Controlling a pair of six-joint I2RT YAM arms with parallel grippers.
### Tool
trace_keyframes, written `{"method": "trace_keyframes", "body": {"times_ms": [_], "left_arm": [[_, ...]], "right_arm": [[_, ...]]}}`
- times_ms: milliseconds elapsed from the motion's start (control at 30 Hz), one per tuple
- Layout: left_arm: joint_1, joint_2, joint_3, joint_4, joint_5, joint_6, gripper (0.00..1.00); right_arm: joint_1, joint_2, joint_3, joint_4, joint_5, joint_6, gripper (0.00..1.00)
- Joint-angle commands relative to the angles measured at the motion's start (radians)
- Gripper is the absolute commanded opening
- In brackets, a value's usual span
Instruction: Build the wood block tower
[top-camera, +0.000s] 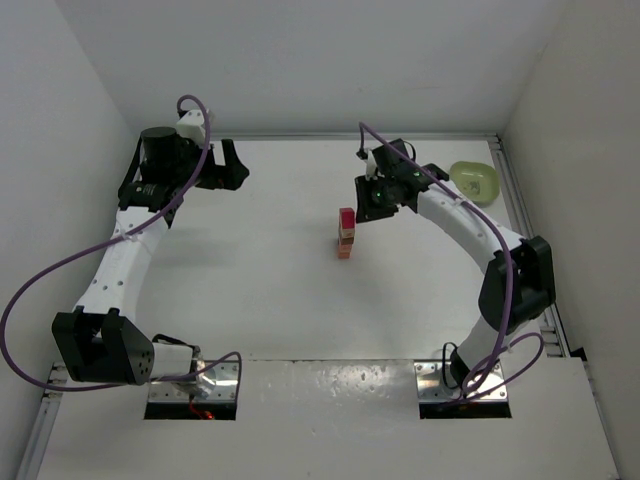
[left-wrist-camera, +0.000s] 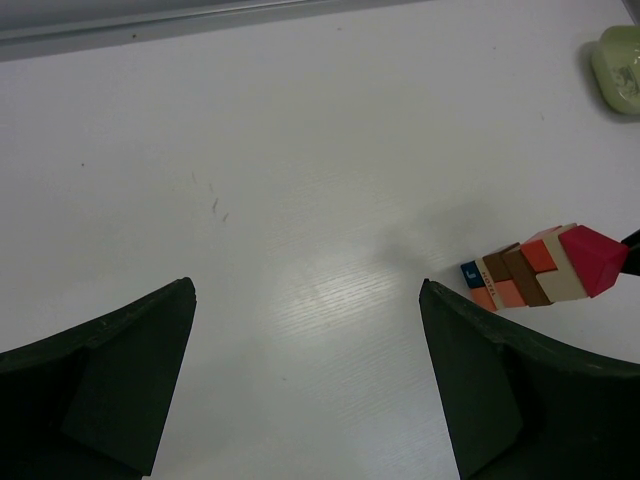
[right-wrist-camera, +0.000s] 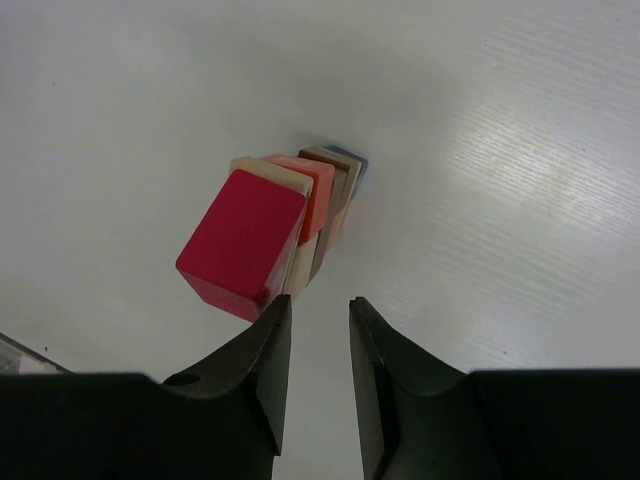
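The tower (top-camera: 346, 236) stands upright near the middle of the white table (top-camera: 250, 290), a single-block-wide column with a red block (right-wrist-camera: 243, 243) on top and pale, orange and dark brown blocks below it; the lowest piece looks dark blue, though only a sliver of it shows. The right gripper (right-wrist-camera: 318, 325) hangs just beside the tower's top, on the side toward the green bowl (top-camera: 475, 179). Its jaws are parted by a narrow gap and there is nothing between them, so the tool is released. In the right wrist view, one fingertip (right-wrist-camera: 278, 312) sits very close to the lower corner of the red block; whether it touches is hard to judge from this angle. The left gripper (left-wrist-camera: 305, 290) is well apart from the tower, over bare table toward the far left corner, with its jaws spread wide and holding nothing. The bowl rests near the far right corner of the table.
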Motion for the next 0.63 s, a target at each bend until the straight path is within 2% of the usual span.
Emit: {"method": "trace_keyframes", "body": {"times_ms": [0, 200, 267, 367, 400, 600], "left_arm": [[0.005, -0.004, 0.029, 0.017, 0.017, -0.001, 1.00], [-0.014, 0.059, 0.082, -0.096, 0.017, 0.066, 1.00], [-0.024, 0.068, 0.092, -0.124, 0.017, 0.124, 1.00], [-0.024, 0.068, 0.070, -0.144, -0.045, 0.124, 1.00], [-0.024, 0.068, 0.057, -0.144, -0.055, 0.124, 1.00], [-0.005, 0.058, -0.005, -0.144, -0.136, 0.101, 1.00]], "right_arm": [[-0.009, -0.049, 0.001, 0.008, 0.053, -0.013, 0.30], [-0.130, -0.095, -0.034, -0.009, 0.096, -0.039, 0.29], [-0.171, -0.121, -0.048, -0.008, 0.087, -0.091, 0.42], [-0.234, -0.163, -0.106, 0.012, 0.033, -0.152, 0.61], [-0.265, -0.190, -0.159, 0.038, 0.025, -0.163, 0.71], [-0.346, -0.265, -0.301, 0.111, -0.039, -0.252, 0.98]]}}
